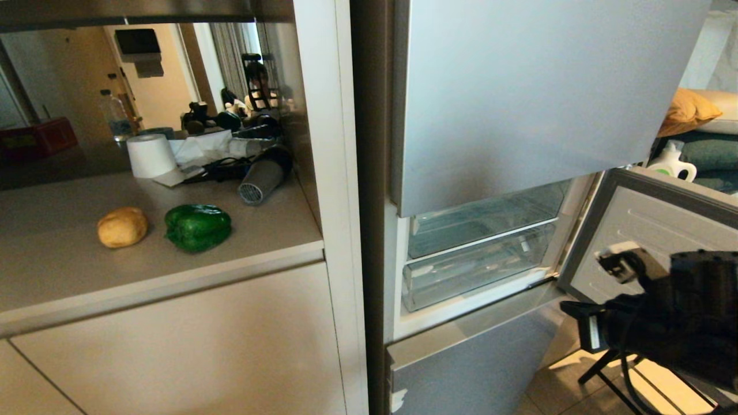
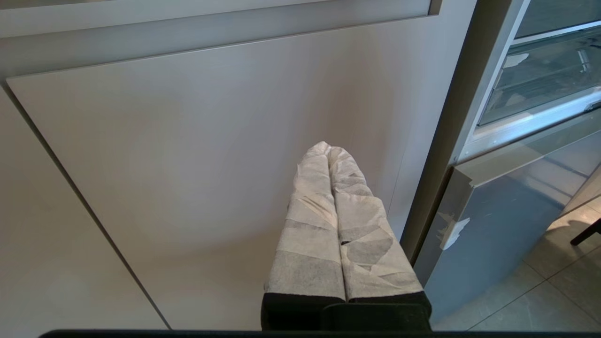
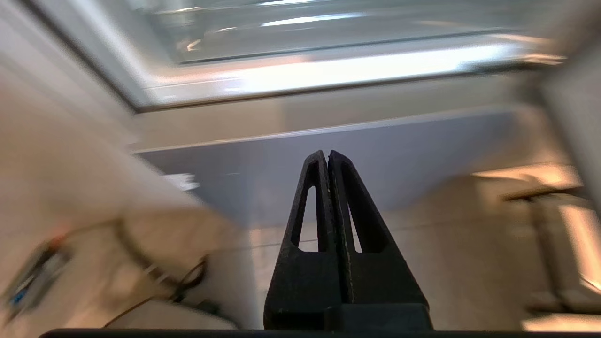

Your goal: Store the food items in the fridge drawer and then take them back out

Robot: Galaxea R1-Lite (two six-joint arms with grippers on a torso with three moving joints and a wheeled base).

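Risk at this moment sits mostly with the fridge drawer (image 1: 475, 271), which is pushed in and closed behind the open fridge door (image 1: 646, 230), while both food items lie on the surface (image 1: 69, 271) to the left: the green bell pepper (image 1: 198, 227) and, just beside it, the tan potato (image 1: 122, 227). The right gripper (image 3: 327, 157) is in front of the fridge, low and to the right in the head view, with its jaws pressed fully together and holding nothing. The right wrist picture is smeared, so I judge the arm is in a fast move (this is my reading, not something certain). If it goes toward the drawer with jaws shut, it cannot take hold of the front edge and may only knock on the clear plastic. The open door stands close to the arm, so a wide swing could hit it or push it. The left gripper (image 2: 329, 150), jaws closed and empty too, rests low before the beige cabinet door (image 2: 202, 155). Later, the pepper is glossy and lobed, so it may slip or turn in a grip, and the round potato may roll toward the surface edge if pushed.
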